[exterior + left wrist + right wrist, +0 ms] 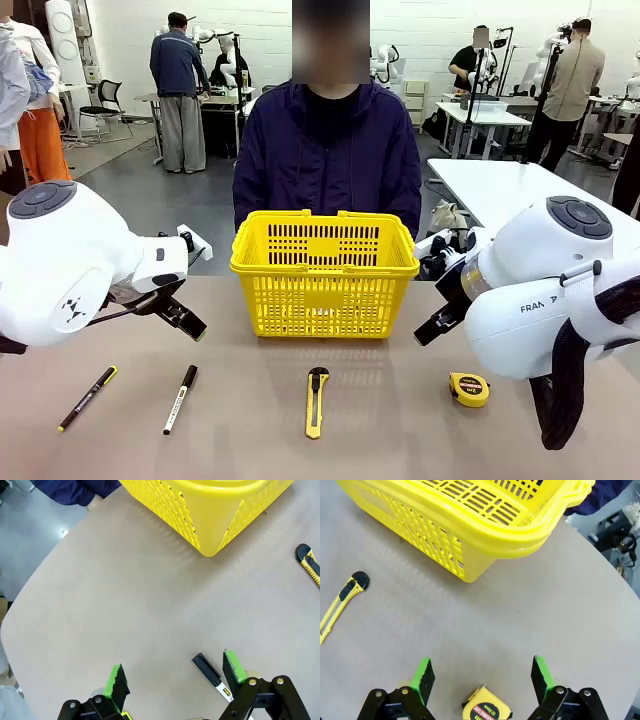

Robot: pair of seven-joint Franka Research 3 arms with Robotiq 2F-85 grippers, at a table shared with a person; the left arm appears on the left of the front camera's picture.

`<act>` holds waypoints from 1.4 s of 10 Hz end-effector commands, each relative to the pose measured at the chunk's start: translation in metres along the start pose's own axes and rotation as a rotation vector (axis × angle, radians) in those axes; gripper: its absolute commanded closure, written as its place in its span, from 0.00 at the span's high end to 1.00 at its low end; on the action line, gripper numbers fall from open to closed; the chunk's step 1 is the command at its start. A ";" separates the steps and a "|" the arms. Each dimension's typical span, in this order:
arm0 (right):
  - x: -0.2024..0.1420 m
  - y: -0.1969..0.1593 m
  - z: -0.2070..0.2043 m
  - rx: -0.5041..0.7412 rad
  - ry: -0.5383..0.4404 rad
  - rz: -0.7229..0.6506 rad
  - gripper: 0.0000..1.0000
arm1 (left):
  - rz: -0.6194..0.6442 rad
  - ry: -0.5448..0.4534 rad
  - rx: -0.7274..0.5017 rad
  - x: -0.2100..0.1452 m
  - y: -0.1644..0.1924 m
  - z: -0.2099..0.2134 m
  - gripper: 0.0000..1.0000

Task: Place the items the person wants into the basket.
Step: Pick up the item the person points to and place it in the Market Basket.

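The yellow basket [325,275] stands at mid-table in front of the person [328,150] in the navy jacket. Along the near edge lie the black pen [87,398] and the round yellow tape measure [469,389]. The stapler is out of view. My left gripper [185,318] hovers left of the basket, and in its wrist view it is open [175,672] above the table with nothing between its fingers. My right gripper [435,325] hangs right of the basket. It is open [482,676] over the tape measure [486,709], which lies low between the fingers and apart from them.
A white marker with a black cap [181,398] lies beside the pen, close to my left gripper's finger [234,665]. A yellow-and-black utility knife [317,402] lies in front of the basket. Other people and tables stand far behind.
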State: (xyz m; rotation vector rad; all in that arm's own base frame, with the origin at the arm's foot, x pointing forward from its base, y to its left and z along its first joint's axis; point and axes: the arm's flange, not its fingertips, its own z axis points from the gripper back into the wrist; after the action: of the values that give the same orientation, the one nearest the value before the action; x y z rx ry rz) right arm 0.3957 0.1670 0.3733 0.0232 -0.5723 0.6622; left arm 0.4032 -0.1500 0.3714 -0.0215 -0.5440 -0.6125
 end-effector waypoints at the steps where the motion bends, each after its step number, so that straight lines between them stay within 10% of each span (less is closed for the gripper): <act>1: 0.000 0.000 0.000 0.000 0.000 0.000 1.00 | 0.000 0.000 0.000 0.000 0.000 0.000 1.00; 14: 0.000 0.000 0.000 0.000 0.000 0.000 1.00 | 0.000 0.000 0.000 0.000 0.000 0.000 1.00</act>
State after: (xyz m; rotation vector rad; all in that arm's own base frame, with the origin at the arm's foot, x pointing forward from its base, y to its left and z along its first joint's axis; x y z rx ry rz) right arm 0.3957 0.1669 0.3733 0.0232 -0.5723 0.6616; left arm 0.4031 -0.1502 0.3714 -0.0216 -0.5440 -0.6127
